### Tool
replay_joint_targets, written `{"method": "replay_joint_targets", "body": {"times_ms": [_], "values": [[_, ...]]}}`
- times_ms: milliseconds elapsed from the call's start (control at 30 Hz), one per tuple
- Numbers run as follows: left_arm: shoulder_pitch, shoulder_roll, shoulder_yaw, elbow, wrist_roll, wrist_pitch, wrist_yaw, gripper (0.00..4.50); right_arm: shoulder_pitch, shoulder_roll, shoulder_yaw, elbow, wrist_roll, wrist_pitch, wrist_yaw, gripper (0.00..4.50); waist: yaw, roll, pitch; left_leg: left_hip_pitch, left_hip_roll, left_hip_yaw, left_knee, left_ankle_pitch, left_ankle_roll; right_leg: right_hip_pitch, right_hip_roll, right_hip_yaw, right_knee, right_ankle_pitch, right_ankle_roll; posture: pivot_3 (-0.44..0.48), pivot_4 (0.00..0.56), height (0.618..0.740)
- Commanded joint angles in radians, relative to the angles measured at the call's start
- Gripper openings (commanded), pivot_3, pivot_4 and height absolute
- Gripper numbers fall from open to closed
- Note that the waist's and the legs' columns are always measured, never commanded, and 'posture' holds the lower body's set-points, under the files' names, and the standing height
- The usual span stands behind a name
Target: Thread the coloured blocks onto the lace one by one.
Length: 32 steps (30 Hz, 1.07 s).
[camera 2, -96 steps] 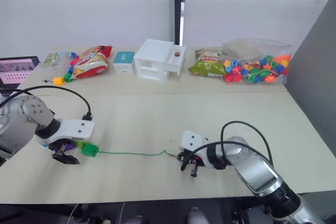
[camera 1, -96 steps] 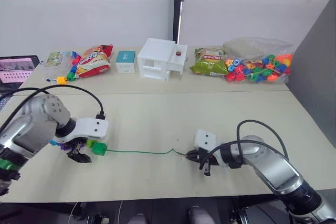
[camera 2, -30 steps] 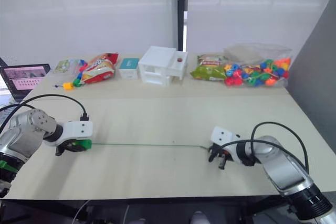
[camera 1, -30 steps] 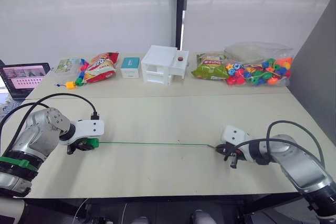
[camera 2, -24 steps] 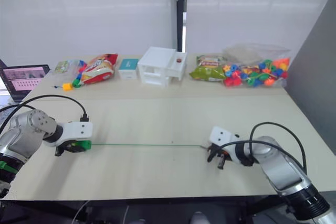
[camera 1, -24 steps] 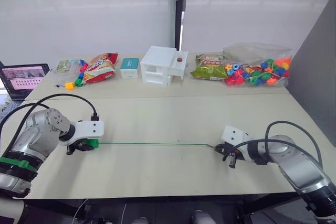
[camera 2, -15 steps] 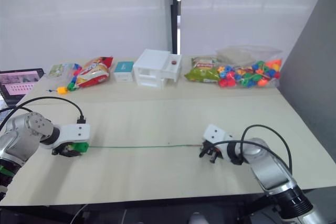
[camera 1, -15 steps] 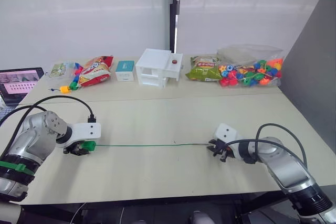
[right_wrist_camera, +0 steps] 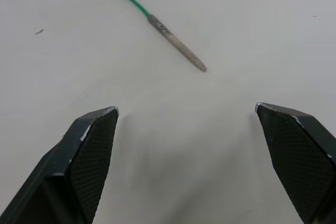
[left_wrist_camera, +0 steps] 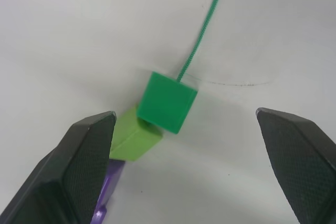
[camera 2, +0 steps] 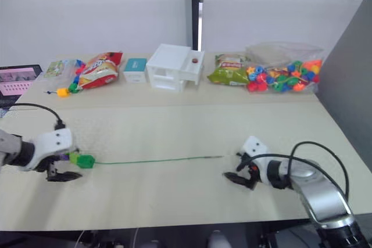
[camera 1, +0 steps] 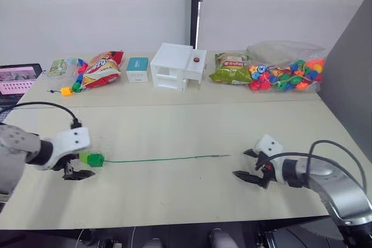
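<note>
Lace (camera 1: 157,158) with blocks (left_wrist_camera: 157,111) strung at its left end, flat on table (camera 1: 192,126); both grippers spread, holding nothing.

Lace: runs left to right across near half of table, pale tip (right_wrist_camera: 176,50) at right, free. Blocks: dark green, light green and purple in a row at left end, touching. Left gripper (camera 1: 75,169): fingers wide apart, straddling blocks. Right gripper (camera 1: 249,165): fingers wide apart, just right of tip. Far edge: snack bags, white box, bag of beads (camera 1: 285,74).

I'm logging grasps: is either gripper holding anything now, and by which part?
Nothing is held. Both the left gripper and right gripper are open; the lace lies loose on the table.
</note>
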<state>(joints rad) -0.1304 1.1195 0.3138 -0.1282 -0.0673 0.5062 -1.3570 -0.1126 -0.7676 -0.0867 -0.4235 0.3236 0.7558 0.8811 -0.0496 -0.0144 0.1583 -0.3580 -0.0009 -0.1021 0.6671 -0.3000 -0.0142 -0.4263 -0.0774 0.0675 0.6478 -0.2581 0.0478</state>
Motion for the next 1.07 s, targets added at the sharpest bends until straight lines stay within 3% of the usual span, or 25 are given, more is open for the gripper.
{"method": "replay_joint_targets", "body": {"times_ms": [33, 100, 167, 300, 500, 633, 800, 1067], "values": [[0.1, -0.121, 0.335, -0.008, -0.151, 0.034, 0.046, 4.5, 0.078, 0.043, -0.17, -0.048, 0.093, 0.012, -0.037, 4.48, 0.005, 0.0, 0.0, 0.001, 0.0, 0.0, 0.0, 0.0, 0.0, 0.001, 0.0, 0.0, 0.0, 0.0, 0.0, 0.0, 0.15, 0.74], [0.204, -0.211, 0.481, 0.012, -0.179, -0.067, 0.075, 4.5, 0.128, 0.077, -0.243, -0.039, 0.11, -0.021, -0.064, 4.48, 0.002, 0.0, 0.0, 0.004, 0.001, 0.0, -0.001, 0.0, 0.0, 0.003, 0.001, 0.0, 0.0, 0.0, 0.0, 0.0, 0.15, 0.74], [0.285, -0.251, 0.559, 0.069, -0.22, -0.06, 0.074, 4.5, 0.167, 0.111, -0.302, -0.023, 0.125, -0.048, -0.091, 4.48, 0.004, -0.001, 0.0, 0.005, 0.001, 0.001, -0.002, 0.0, 0.0, 0.003, 0.0, 0.0, 0.0, 0.0, 0.0, 0.0, 0.15, 0.74], [0.365, -0.302, 0.645, 0.196, -0.277, -0.12, 0.115, 4.5, 0.232, 0.148, -0.361, 0.017, 0.114, -0.104, -0.127, 4.48, 0.014, -0.004, 0.001, 0.006, 0.001, 0.001, -0.002, 0.001, -0.001, 0.005, 0.0, 0.0, -0.001, 0.0, 0.0, 0.0, 0.15, 0.74], [0.469, -0.367, 0.618, 0.323, -0.275, -0.28, 0.161, 4.5, 0.35, 0.17, -0.4, 0.143, 0.088, -0.269, -0.1, 4.48, 0.019, -0.006, 0.002, 0.008, 0.001, 0.001, -0.001, 0.004, -0.007, 0.009, 0.0, 0.0, -0.002, 0.001, -0.001, 0.0, 0.15, 0.74], [0.481, -0.376, 0.578, 0.322, -0.29, -0.315, 0.185, 4.5, 0.381, 0.158, -0.395, 0.213, 0.088, -0.337, -0.08, 4.48, 0.016, -0.009, 0.002, 0.01, 0.001, 0.002, -0.001, 0.004, -0.007, 0.01, 0.0, 0.0, -0.002, 0.001, -0.001, 0.0, 0.15, 0.74], [0.491, -0.369, 0.552, 0.317, -0.318, -0.322, 0.209, 4.5, 0.382, 0.15, -0.386, 0.223, 0.091, -0.361, -0.085, 4.48, 0.008, -0.009, 0.003, 0.021, 0.002, 0.002, -0.004, 0.004, -0.007, 0.023, 0.001, 0.0, -0.004, 0.001, -0.001, 0.0, 0.15, 0.74], [0.489, -0.354, 0.521, 0.344, -0.331, -0.356, 0.226, 4.5, 0.381, 0.156, -0.367, 0.204, 0.1, -0.362, -0.097, 4.48, 0.007, -0.009, 0.003, 0.021, 0.002, 0.002, -0.004, 0.004, -0.007, 0.023, 0.001, 0.0, -0.005, 0.001, -0.001, 0.0, 0.15, 0.74]]}}
